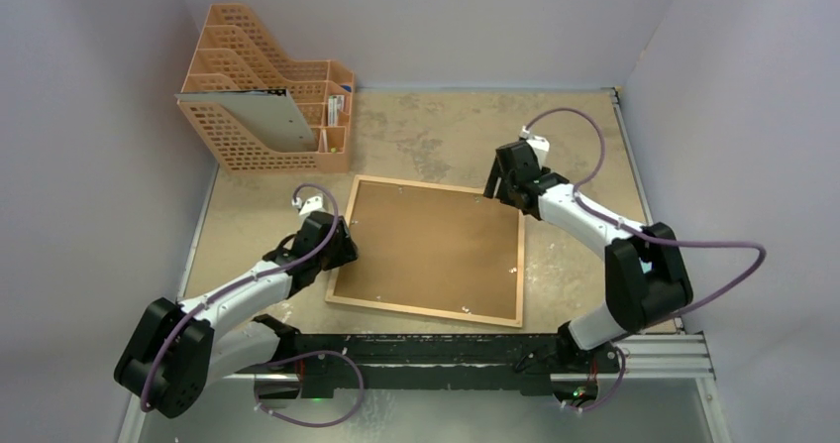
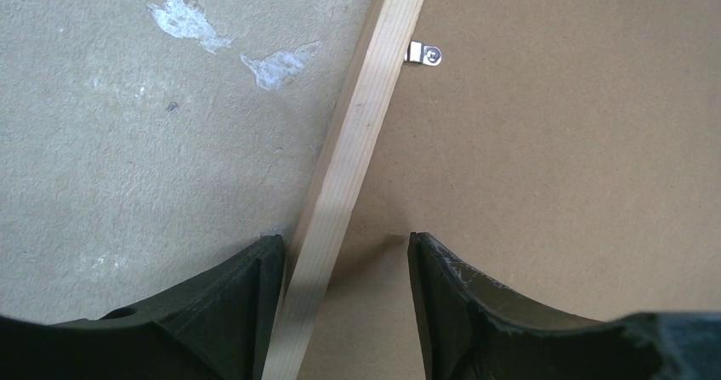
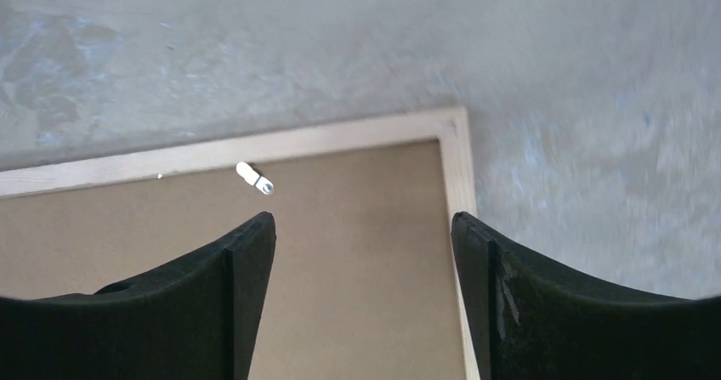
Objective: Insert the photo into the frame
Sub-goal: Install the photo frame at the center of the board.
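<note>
Where the left end effector (image 2: 344,244) meets the frame (image 2: 357,133), its two fingers stand spread and straddle the left wooden rail, which runs up between them and on ahead. The outer finger hangs over the bare table (image 2: 127,142), its tip just beside the rail; whether it touches cannot be told. The inner finger hangs over the brown backing (image 2: 553,184), apart from the rail. Nothing is pinched. A metal tab (image 2: 425,54) sits ahead of the inner finger, at the rail's inner edge, pointing onto the backing.

Right end effector (image 3: 362,218): fingers spread wide, holding nothing, poised over the frame's (image 3: 255,148) far right corner. The corner lies just ahead of the right-hand finger, the side rail passing under that finger's inner edge. Another tab (image 3: 255,178) lies just ahead of the left-hand finger on the backing (image 3: 366,312). Table (image 3: 553,74) beyond; this view is slightly blurred.

Top view: the frame (image 1: 426,311) lies flat on the table (image 1: 436,136), back side up, with the backing (image 1: 426,250) filling it. The left end effector (image 1: 342,243) sits at its left rail and the right end effector (image 1: 493,183) at its far right corner. An orange rack (image 1: 258,96) stands beyond the left end effector, near the frame's far left corner and not touching it. A grey sheet (image 1: 272,121) stands in the rack's nearest slot.
</note>
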Robot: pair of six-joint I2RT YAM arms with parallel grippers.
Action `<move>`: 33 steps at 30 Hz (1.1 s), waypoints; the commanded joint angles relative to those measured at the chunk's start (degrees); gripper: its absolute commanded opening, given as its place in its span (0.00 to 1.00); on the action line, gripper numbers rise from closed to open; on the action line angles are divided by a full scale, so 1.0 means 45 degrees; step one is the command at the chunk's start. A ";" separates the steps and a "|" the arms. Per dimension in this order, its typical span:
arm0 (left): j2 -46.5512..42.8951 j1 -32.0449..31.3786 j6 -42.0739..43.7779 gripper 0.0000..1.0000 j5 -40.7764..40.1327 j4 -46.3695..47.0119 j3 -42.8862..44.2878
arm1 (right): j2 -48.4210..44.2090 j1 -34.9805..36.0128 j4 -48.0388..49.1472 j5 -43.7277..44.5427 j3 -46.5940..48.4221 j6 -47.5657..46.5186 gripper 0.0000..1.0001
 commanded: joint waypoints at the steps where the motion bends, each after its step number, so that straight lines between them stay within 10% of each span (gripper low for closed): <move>1: 0.0333 0.0048 0.0177 0.59 0.0247 -0.0261 0.0022 | 0.0811 0.0254 0.2448 0.0075 0.0882 -0.3969 0.80; 15: 0.0744 0.0122 0.0395 0.60 0.0543 -0.0293 0.0427 | 0.1910 0.1055 0.4368 -0.2652 0.1292 -1.1481 0.79; 33: 0.0862 0.0224 0.0380 0.43 0.0273 -0.0554 0.0354 | 0.3615 0.1219 0.3740 -0.3102 0.1853 -1.3699 0.74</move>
